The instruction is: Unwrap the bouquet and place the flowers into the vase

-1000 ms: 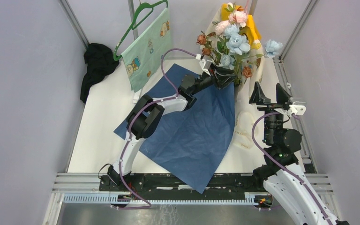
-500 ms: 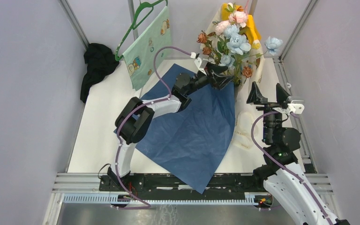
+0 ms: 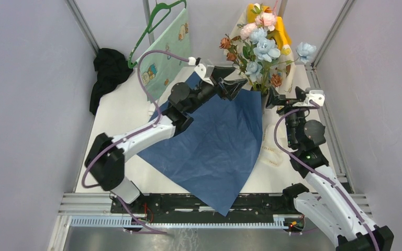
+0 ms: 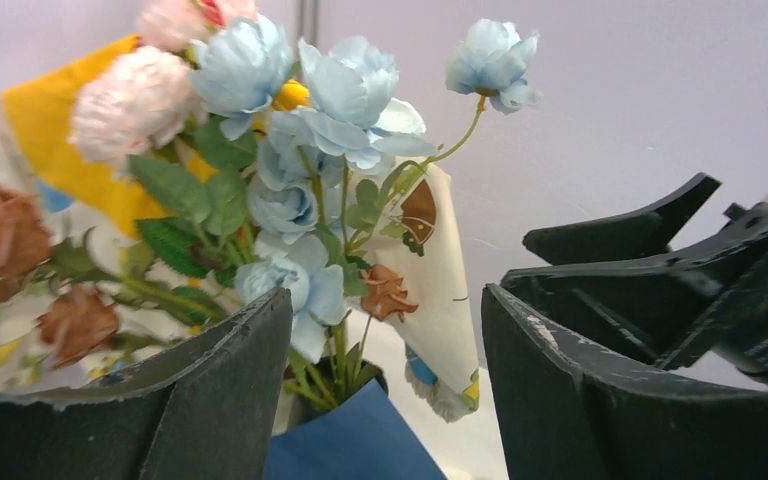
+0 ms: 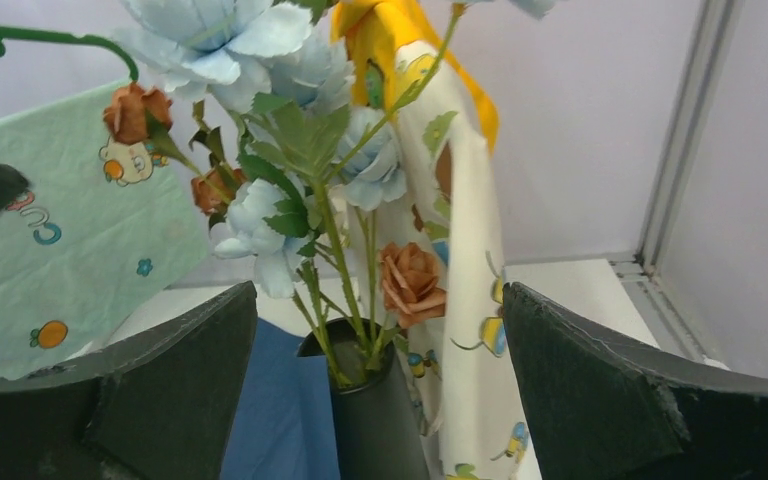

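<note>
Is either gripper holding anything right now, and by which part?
Nothing is held. The left gripper and right gripper are both open and empty; the flowers stand in the vase.

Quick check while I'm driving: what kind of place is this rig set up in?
Most likely a lab robot booth, not a home or shop: plain grey wall panels on metal posts, a white table with an aluminium rail at its near edge, and a pale green printed cloth hung up as a prop.

The flowers [image 3: 259, 47] stand upright at the far edge of the bench [image 3: 116, 111]. Just left of them hovers the left gripper [image 3: 237, 89], fingers apart. The right gripper [image 3: 282, 98], fingers spread, sits just to their near right. Navy wrapping paper [image 3: 214, 146] lies flat on the near side of the flowers.
</note>
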`<state>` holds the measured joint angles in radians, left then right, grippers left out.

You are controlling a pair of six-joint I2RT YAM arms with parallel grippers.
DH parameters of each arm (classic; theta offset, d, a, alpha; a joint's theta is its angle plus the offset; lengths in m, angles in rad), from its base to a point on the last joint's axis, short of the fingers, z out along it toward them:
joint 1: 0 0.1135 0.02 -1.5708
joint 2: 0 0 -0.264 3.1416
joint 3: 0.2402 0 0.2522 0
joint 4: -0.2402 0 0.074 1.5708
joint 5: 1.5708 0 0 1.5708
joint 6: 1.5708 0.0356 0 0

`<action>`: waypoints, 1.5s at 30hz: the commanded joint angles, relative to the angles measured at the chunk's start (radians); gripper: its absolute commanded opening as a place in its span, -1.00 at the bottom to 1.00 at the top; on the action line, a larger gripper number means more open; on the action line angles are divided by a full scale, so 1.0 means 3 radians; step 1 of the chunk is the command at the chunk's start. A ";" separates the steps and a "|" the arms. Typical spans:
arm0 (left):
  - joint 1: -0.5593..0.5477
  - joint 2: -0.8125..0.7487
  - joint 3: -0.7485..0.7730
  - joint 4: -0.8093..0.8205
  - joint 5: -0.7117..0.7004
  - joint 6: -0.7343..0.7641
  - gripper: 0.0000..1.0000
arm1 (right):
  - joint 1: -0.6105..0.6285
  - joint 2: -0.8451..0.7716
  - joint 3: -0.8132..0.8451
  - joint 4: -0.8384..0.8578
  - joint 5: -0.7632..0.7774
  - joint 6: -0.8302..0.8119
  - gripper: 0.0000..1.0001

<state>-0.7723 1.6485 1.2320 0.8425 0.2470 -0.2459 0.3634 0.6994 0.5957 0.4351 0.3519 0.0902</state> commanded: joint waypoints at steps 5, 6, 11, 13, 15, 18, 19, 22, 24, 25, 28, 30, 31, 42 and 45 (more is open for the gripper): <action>-0.0078 -0.0979 -0.0252 -0.1248 -0.1265 0.0590 0.50 | -0.0006 0.0304 0.0238 0.0031 -0.0725 0.0287 0.96; -0.0079 -0.1072 -0.0260 -0.1398 -0.1416 0.0592 0.50 | -0.0005 0.0337 0.0243 0.0067 -0.0835 0.0336 0.96; -0.0079 -0.1545 -0.0256 -0.1976 -0.2161 0.0633 0.50 | 0.0032 0.0652 0.0210 0.0506 -0.1649 0.0785 0.96; -0.0080 -0.1680 -0.0251 -0.2120 -0.2401 0.0679 0.50 | 0.0142 0.0861 0.0202 0.0707 -0.1875 0.0994 0.96; -0.0082 -0.1776 -0.0260 -0.2189 -0.2597 0.0733 0.50 | 0.0381 0.1100 0.0284 0.0717 -0.1901 0.0982 0.96; -0.0079 -0.1854 -0.0281 -0.2251 -0.2734 0.0796 0.50 | 0.0897 0.1437 0.0583 0.0359 -0.1643 0.0614 0.96; -0.0080 -0.1868 -0.0287 -0.2269 -0.2778 0.0799 0.50 | 0.1063 0.1543 0.0718 0.0172 -0.1541 0.0469 0.96; -0.0078 -0.1870 -0.0264 -0.2356 -0.2897 0.0799 0.50 | 0.1433 0.1886 0.1095 -0.0381 -0.1204 0.0106 0.96; -0.0084 -0.1879 -0.0249 -0.2403 -0.2951 0.0799 0.50 | 0.1625 0.2045 0.1259 -0.0676 -0.0811 -0.0111 0.96; -0.0077 -0.1881 -0.0244 -0.2423 -0.2974 0.0799 0.50 | 0.1743 0.2086 0.1295 -0.0797 -0.0536 -0.0224 0.96; -0.0076 -0.1885 -0.0237 -0.2473 -0.3055 0.0871 0.52 | 0.2057 0.2254 0.1441 -0.1172 0.0329 -0.0626 0.96; -0.0073 -0.1876 -0.0220 -0.2510 -0.3130 0.0877 0.53 | 0.2215 0.2375 0.1501 -0.1366 0.0856 -0.0779 0.96; -0.0075 -0.1867 -0.0205 -0.2538 -0.3163 0.0870 0.55 | 0.2255 0.2430 0.1513 -0.1440 0.1064 -0.0826 0.96; -0.0077 -0.1804 -0.0098 -0.2721 -0.3237 0.0732 0.63 | 0.2337 0.2344 0.1276 -0.1350 0.1256 -0.0894 0.96; -0.0074 -0.1798 -0.0103 -0.2726 -0.3251 0.0738 0.64 | 0.2343 0.2315 0.1195 -0.1269 0.1255 -0.0905 0.96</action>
<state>-0.7959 1.1080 1.1584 0.0109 -0.6979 -0.0360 1.0603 1.4364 0.9783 -0.0116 0.6876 -0.1593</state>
